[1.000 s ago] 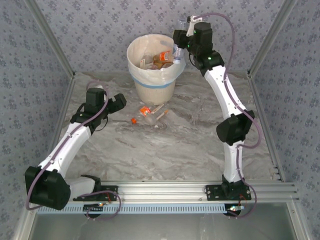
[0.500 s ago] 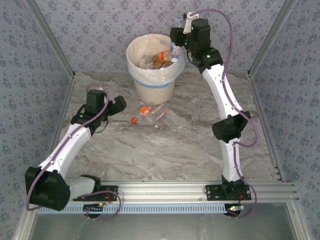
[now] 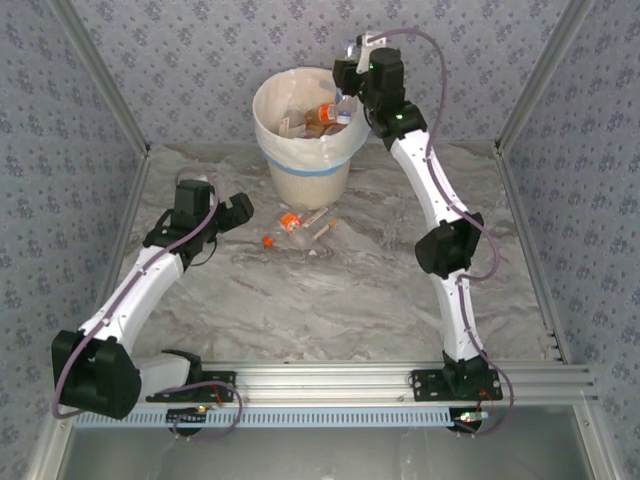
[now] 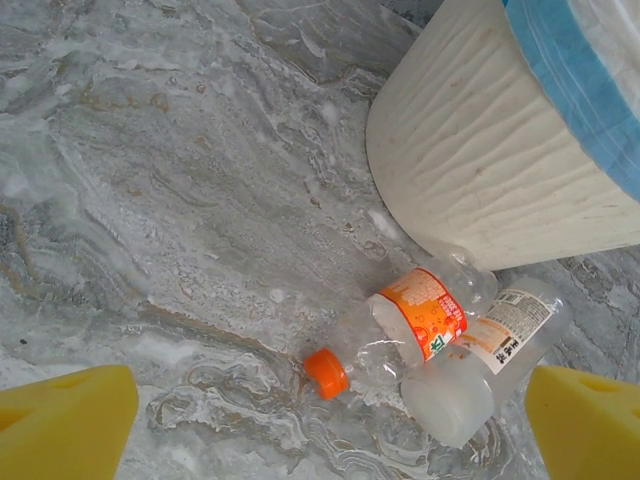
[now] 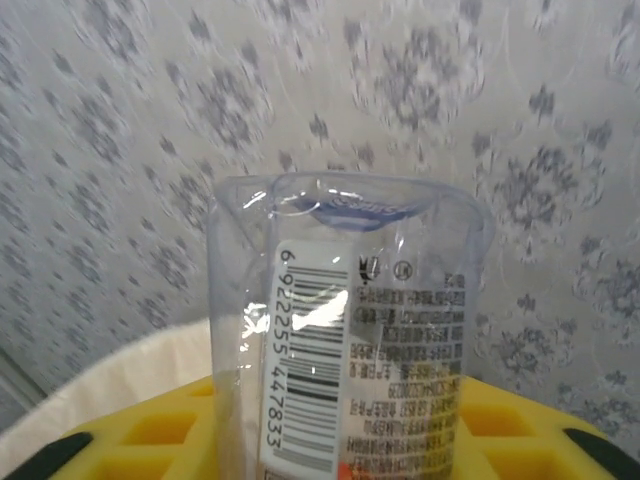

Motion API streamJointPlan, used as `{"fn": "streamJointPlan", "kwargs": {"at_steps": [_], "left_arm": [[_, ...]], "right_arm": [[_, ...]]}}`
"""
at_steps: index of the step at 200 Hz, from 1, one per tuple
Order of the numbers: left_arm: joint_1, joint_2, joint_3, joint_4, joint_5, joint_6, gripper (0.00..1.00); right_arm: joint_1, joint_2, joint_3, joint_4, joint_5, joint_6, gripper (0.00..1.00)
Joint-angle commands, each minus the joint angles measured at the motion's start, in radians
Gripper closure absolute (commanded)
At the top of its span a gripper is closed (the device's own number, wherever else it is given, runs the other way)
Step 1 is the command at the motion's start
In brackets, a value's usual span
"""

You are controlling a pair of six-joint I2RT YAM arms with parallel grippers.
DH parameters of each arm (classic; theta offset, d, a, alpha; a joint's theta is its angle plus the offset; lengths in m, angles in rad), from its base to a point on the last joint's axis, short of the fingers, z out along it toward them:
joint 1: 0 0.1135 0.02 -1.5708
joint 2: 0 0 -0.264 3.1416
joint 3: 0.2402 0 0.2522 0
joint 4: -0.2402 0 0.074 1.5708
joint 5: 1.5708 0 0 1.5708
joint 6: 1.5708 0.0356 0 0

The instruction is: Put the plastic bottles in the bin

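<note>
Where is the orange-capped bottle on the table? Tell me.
In the top view, the orange-capped bottle lies on the table left of centre, just in front of the bin, beside a white-labelled bottle.

Grey marbled tabletop [image 3: 330, 290] enclosed by floral-patterned grey walls [image 3: 200, 50].

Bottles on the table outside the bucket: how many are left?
2. An orange-labelled bottle with an orange cap and a white-labelled bottle lie touching, just beside the bin. Others may be hidden.
</note>
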Motion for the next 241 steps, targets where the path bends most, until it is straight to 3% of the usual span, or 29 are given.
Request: {"fn": "streamJointPlan", "kwargs": {"at_steps": [1,25,79,130,183,241], "left_arm": [[0.006,0.019,0.008,0.019,0.018,-0.01,0.01],[0.005,0.047,0.015,0.029,0.05,0.003,0.01],[0.004,0.155,0.016,0.088,0.164,0.059,0.01],[-0.023,0.287,0.018,0.168,0.226,0.126,0.01],[-0.109,0.448,0.074,0.239,0.179,0.239,0.02],[-0.134,0.612,0.196,0.219,0.157,0.297,0.12]], "right_arm": [[0.019,0.023,0.032,-0.019,0.033,-0.095,0.4],[0.035,0.02,0.051,-0.071,0.026,-0.18,0.21],[0.044,-0.115,0.022,-0.179,0.048,-0.172,0.07],[0.067,-0.443,-0.451,-0.089,0.11,-0.119,0.0],[0.065,-0.823,-1.017,0.115,0.136,0.026,0.0],[0.055,-1.085,-1.333,0.141,0.246,0.104,0.0]]}}
